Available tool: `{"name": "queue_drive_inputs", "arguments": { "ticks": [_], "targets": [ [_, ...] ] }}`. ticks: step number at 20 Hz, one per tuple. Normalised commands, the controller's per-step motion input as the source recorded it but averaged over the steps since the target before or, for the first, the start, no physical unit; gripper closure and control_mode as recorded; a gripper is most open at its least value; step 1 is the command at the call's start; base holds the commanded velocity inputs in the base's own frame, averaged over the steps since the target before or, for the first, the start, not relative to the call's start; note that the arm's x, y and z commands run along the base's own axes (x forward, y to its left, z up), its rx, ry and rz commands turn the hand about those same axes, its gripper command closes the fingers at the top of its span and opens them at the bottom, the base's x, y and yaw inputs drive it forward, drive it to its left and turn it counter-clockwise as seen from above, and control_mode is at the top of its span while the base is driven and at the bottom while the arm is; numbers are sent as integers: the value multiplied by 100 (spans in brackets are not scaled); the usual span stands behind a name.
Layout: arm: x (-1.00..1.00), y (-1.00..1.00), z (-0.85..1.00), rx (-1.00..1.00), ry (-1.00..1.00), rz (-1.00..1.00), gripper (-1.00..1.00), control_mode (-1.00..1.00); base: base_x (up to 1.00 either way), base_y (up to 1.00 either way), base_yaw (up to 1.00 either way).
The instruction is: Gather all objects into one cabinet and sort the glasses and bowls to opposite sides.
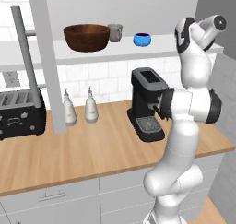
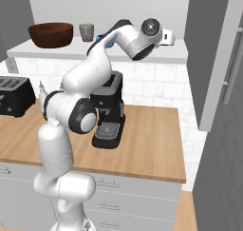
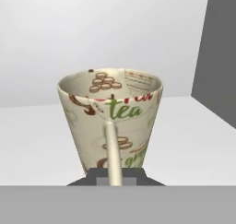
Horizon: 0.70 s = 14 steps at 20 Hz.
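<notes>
Left base view shows a simulated kitchen with a wall cabinet (image 1: pixel 184 45) open above a wooden counter (image 1: pixel 92 149). On its white shelf floor, toward the left, sits a large dark-brown wooden bowl (image 1: pixel 86 37). Just right of it, touching or nearly so, stands a dull grey-olive mug (image 1: pixel 115 32). Further right, apart from both, sits a small bright-blue bowl (image 1: pixel 142 39). The white arm reaches up to the right end of the same shelf.

Hand view looks along the gripper (image 3: pixel 114 177), whose jaws are closed on the handle of a cream mug (image 3: pixel 110 117). This mug stands upright on the white shelf, with a pale grey back wall behind and a darker grey panel at the right. It tapers toward the base and carries brown swirls, small biscuit-like shapes and the word "tea" in green.

As a judgement, the gathering looks nearly finished: 3 objects already rest in the cabinet and the 4th is at the shelf, not yet released. Sorting seems undone, since the olive mug sits between the 2 bowls and the cream mug is far right.

Below, on the counter, stand a black coffee machine (image 1: pixel 146 103), a toaster (image 1: pixel 20 113) and 2 white bottles (image 1: pixel 91 106).
</notes>
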Motion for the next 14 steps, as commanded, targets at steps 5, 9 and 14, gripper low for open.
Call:
{"name": "queue_drive_inputs", "arguments": {
  "ticks": [5, 9, 14],
  "targets": [
    [0, -1, -26, 0, 0, 0, -100, -100, 0, 0, 0],
    [1, 7, -11, 0, 0, 0, -100, -100, 0, 0, 0],
    [0, 31, -2, 0, -5, 0, -100, -100, 0, 0, 0]
  ]
}}
